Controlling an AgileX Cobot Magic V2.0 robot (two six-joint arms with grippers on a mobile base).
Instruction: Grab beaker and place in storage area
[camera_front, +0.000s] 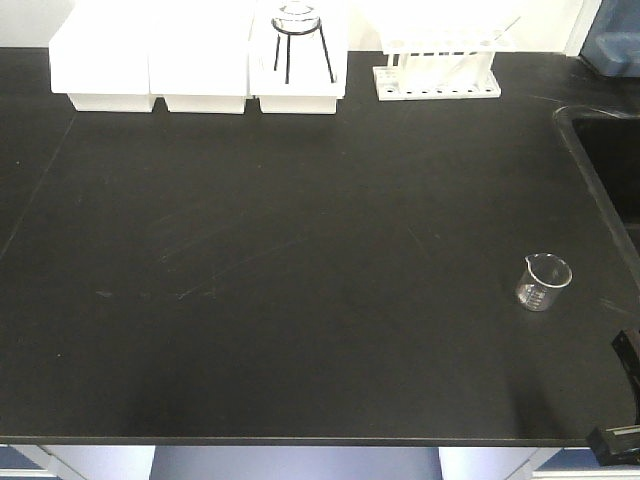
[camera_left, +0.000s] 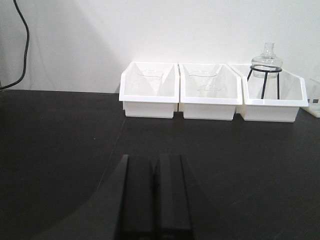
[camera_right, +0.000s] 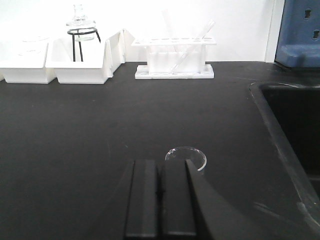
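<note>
Nearest to us, in the right wrist view, the right hand (camera_right: 160, 165) is hanging low over the black surface (camera_right: 75, 150). Its two dark fingers (camera_right: 145, 200) are pressing flat against each other and gripping nothing. Well past their tips the beaker (camera_right: 186, 156) is standing upright on the surface, its clear rim showing a little to the right of the fingers. The tips are not touching the glass. In the front view we are seeing the same beaker sitting alone toward the right front of the surface, empty, with its spout pointing left and printed markings on its wall. Beyond it and to the right, the sink (camera_right: 295, 120) is dropping below the surface along the right edge.

In the left wrist view the left hand (camera_left: 154, 159) is likewise closed, its fingers meeting along a thin seam and holding nothing, over a bare stretch of surface.

Farther back, three white bins (camera_left: 207, 97) are sitting side by side against the white wall. Pale glassware is showing faintly in the left and middle ones, too washed out for us to name. In the right one a black tripod stand (camera_left: 262, 85) is carrying a small clear flask (camera_left: 266, 62). Just to the right of the bins a white test-tube rack (camera_right: 174, 60) is standing with a glass rod leaning across it. At the far right corner, behind the sink, a blue container (camera_right: 297, 32) is resting against the wall.
</note>
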